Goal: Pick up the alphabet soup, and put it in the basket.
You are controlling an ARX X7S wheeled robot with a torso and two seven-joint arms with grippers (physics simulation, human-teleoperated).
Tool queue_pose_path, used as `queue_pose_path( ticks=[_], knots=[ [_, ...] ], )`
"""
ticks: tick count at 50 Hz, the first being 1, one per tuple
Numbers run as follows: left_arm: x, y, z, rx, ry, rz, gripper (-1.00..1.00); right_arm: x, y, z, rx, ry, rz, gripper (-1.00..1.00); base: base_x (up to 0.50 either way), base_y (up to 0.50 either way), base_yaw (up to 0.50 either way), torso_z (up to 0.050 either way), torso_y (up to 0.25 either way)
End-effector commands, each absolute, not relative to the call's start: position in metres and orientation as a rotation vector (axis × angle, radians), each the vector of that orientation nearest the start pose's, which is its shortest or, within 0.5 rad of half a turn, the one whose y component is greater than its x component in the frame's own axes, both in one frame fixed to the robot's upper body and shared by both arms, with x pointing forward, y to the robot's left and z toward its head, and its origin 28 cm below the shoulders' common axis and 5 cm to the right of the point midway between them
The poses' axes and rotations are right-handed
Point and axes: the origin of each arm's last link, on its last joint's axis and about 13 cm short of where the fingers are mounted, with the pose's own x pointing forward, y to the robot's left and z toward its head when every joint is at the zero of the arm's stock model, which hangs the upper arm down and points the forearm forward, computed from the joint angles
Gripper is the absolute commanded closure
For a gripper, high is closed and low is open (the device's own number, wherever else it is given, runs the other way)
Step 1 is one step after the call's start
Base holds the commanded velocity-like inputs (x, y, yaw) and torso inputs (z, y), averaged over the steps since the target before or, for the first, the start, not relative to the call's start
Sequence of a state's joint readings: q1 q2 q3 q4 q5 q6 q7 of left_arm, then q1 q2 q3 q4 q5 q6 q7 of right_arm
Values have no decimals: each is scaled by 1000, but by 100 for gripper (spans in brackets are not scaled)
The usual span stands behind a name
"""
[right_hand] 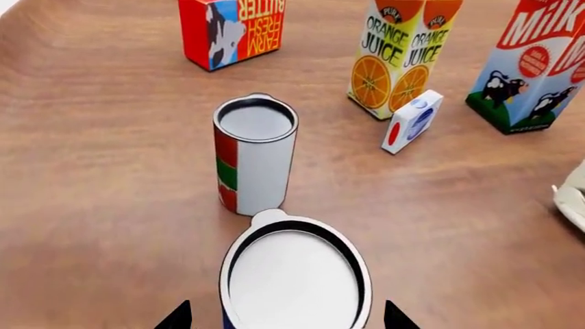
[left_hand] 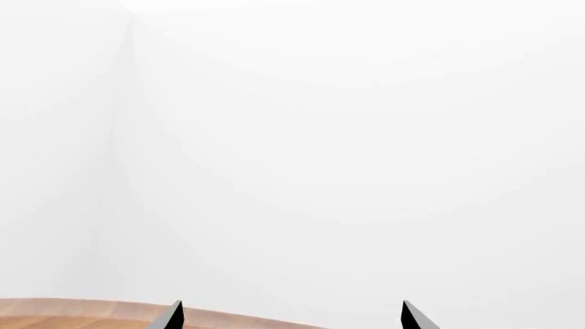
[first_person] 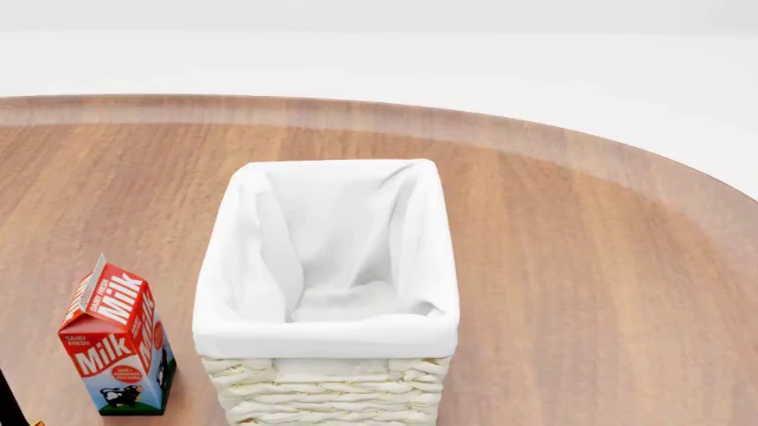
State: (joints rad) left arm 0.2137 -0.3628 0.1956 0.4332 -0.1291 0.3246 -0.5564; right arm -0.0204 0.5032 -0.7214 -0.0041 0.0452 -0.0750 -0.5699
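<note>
In the right wrist view the alphabet soup [right_hand: 294, 277] stands upright close below the camera, showing its silver-white top and a sliver of blue label. My right gripper [right_hand: 288, 319] is open, one dark fingertip on each side of the can with a small gap to its rim. The basket [first_person: 326, 390] is cream wicker with a white cloth liner, sits in the middle of the head view and shows nothing inside; one corner of the basket [right_hand: 571, 199] shows in the right wrist view. My left gripper [left_hand: 294, 317] is open and holds nothing, facing white walls.
Beyond the soup stands a red-and-green can [right_hand: 254, 154]. Further off are a butter carton [right_hand: 233, 27], an orange juice carton [right_hand: 402, 55], a small white box [right_hand: 413, 122] and a milk carton [right_hand: 539, 62]. The milk carton [first_person: 119, 351] stands left of the basket on the wooden table [first_person: 592, 266].
</note>
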Motion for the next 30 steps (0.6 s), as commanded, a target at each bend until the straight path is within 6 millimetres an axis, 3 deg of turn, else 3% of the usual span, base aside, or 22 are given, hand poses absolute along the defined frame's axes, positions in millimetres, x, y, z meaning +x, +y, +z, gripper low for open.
queue_pose_path(
  ticks=[1,30],
  knots=[
    [159,224,84,-33,-490,213,-100,153,-97,-19,-372,261,1287,-100,0,0,0,0,0],
    [158,224,85,-33,-492,214,-100,160,-93,-24,-419,296,1280,-100,0,0,0,0,0]
  ],
)
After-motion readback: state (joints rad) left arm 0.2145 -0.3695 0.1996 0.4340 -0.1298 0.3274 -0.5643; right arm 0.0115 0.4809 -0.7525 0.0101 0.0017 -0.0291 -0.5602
